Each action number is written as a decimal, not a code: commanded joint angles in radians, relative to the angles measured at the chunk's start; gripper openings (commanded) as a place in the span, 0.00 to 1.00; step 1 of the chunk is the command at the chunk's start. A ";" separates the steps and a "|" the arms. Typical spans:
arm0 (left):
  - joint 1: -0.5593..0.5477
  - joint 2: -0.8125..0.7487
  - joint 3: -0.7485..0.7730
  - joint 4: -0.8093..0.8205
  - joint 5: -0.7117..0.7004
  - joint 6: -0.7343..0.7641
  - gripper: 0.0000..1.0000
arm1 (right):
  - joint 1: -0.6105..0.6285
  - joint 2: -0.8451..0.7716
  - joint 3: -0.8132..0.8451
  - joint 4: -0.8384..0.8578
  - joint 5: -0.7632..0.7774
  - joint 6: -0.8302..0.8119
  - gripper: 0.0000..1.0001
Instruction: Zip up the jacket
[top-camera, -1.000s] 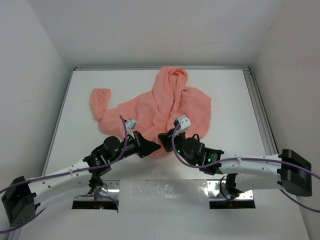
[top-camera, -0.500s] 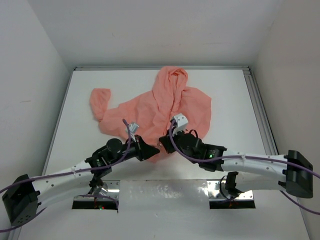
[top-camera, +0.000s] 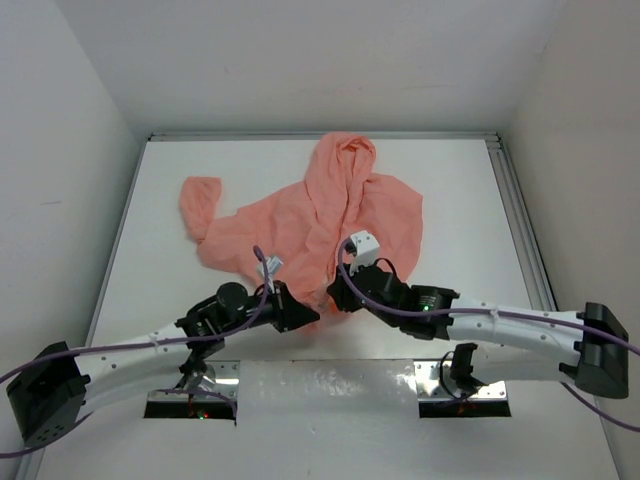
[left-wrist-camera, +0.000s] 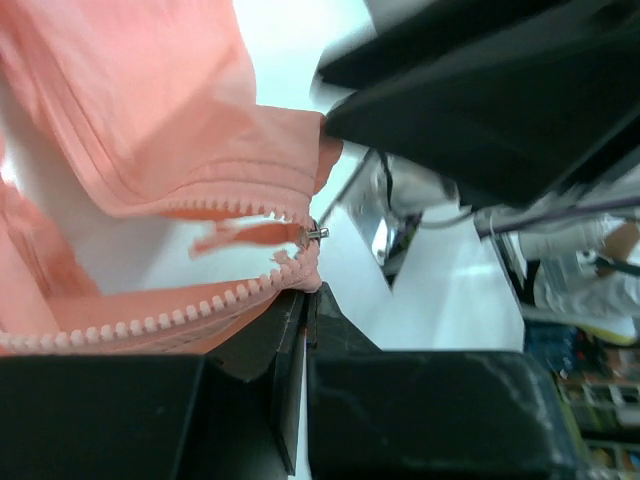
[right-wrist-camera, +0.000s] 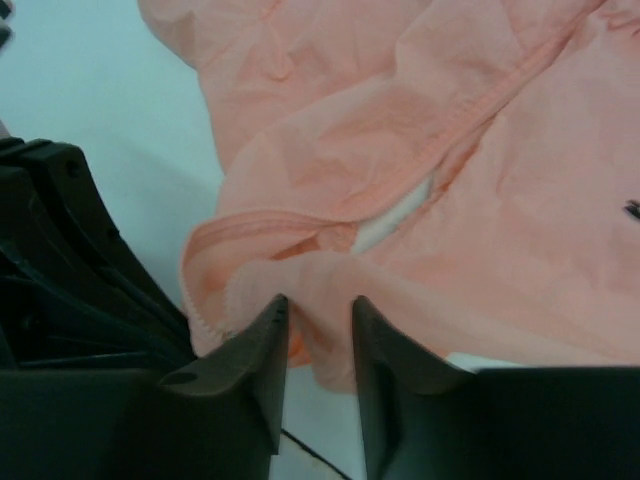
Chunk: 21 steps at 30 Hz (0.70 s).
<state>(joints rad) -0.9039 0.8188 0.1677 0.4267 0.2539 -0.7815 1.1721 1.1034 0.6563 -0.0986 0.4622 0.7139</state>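
Observation:
The salmon-pink jacket lies spread on the white table, hood toward the far side. Its near hem is bunched between my two grippers. My left gripper is shut, and in the left wrist view its jaws pinch the bottom end of one zipper edge. A row of zipper teeth runs left from there. A small metal zipper piece sits just above the pinch. My right gripper stands slightly open, with a loose fold of the jacket lying between its fingertips.
One sleeve trails out to the far left. A metal rail runs along the table's right edge, and white walls close in the far, left and right sides. The arms' bases sit at the near edge.
The right gripper's jaws have parted from shut, loosening on the hem fold. Both grippers have drawn nearer to the bases, the left one keeping its hold.

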 joint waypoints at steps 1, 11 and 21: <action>-0.009 -0.026 -0.059 0.027 0.082 -0.061 0.00 | -0.022 -0.074 0.048 -0.099 -0.020 0.013 0.35; 0.008 0.046 -0.091 0.138 0.171 -0.131 0.00 | -0.006 -0.284 -0.096 -0.113 -0.357 0.082 0.40; 0.023 0.137 -0.122 0.282 0.240 -0.213 0.00 | 0.124 -0.218 -0.251 0.152 -0.310 0.105 0.26</action>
<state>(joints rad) -0.8944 0.9455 0.0566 0.5957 0.4507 -0.9581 1.2686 0.8692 0.4091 -0.0765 0.1291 0.8219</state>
